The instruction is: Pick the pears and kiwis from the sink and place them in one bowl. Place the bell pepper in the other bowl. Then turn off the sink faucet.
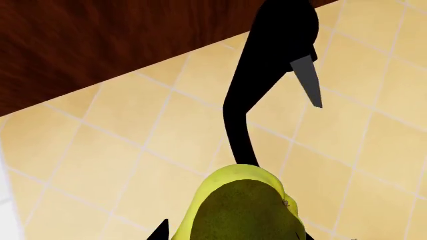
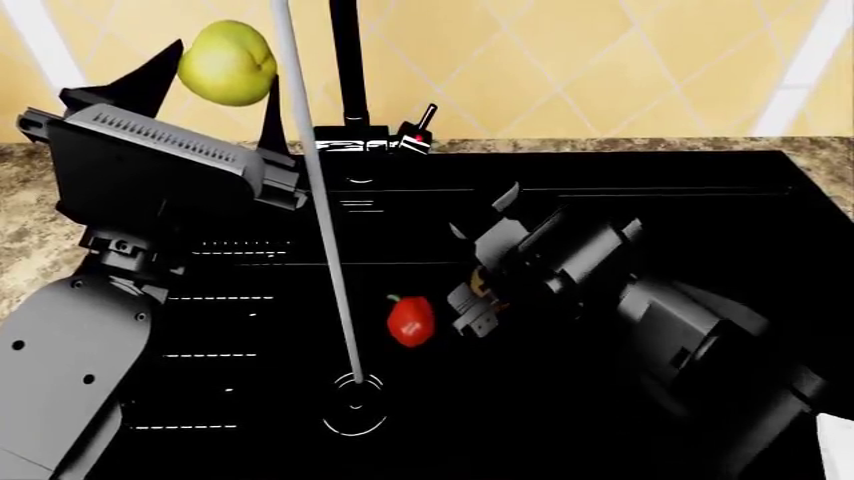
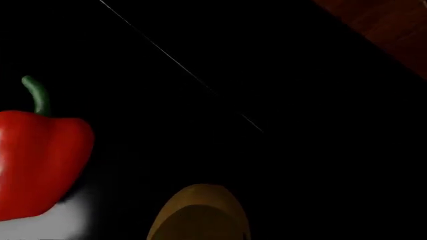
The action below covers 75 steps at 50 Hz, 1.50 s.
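Head view: the left gripper (image 2: 227,75) is clamped on 1 smooth yellow-green pear (image 2: 228,62); grip its widest girth. The right gripper (image 2: 470,300), just beside the glossy red bell pepper (image 2: 410,320), grips a small brown kiwi (image 3: 198,214).

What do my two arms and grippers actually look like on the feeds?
Both arms are blocky, the right one matte black, the left one with a grey forearm. The left gripper has thin pointed black fingers and a ribbed grey plate behind; its forearm shows small round bolts. The right gripper looks chunkier, with grey-edged housings. No cables visible.
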### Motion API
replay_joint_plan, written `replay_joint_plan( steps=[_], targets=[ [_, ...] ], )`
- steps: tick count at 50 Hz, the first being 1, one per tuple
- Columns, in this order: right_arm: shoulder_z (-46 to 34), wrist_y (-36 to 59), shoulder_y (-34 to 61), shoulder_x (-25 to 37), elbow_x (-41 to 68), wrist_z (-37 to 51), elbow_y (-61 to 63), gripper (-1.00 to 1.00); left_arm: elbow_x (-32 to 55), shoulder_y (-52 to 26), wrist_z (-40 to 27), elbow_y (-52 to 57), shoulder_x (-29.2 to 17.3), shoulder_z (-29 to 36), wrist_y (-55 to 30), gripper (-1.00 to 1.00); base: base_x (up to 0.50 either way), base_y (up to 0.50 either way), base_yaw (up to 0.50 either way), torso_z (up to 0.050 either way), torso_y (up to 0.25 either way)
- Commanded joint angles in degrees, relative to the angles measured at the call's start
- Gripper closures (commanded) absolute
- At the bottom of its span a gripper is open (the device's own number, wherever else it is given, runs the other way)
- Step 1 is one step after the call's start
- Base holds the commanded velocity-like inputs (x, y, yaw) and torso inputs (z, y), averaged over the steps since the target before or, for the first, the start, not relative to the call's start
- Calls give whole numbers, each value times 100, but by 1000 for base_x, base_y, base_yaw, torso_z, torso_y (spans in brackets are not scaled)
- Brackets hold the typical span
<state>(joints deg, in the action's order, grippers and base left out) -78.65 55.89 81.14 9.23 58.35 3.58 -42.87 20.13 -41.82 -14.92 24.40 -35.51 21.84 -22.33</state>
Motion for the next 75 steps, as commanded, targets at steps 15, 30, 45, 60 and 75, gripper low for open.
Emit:
replay_joint_plan(
  steps=[15,30,45,60,75],
  targets=[
    [513,644,363,683,629,1153,2262,100,145,826,18,-12,174,-154,183,100,0,0,0,0,-7],
    [1113,977,423,1304,1313,2099,3484,100,195,861,29,-14,167,-169,209,100,0,0,0,0,107],
    [2283,322,-118,2776,2092,3731,6023,100,276,889,-20,33,142,-232,153,100,0,0,0,0,250],
    [2832,-20,-447,3405,2982,5021,7311,100,313,991,-254,498,-13,-312,-148,100,-360,7,0,0,83],
    [3156,-484,-621,3634,2872,5092,7761,100,112,1071,-306,556,-6,-177,-34,100,-500,9,0,0,0]
  ],
)
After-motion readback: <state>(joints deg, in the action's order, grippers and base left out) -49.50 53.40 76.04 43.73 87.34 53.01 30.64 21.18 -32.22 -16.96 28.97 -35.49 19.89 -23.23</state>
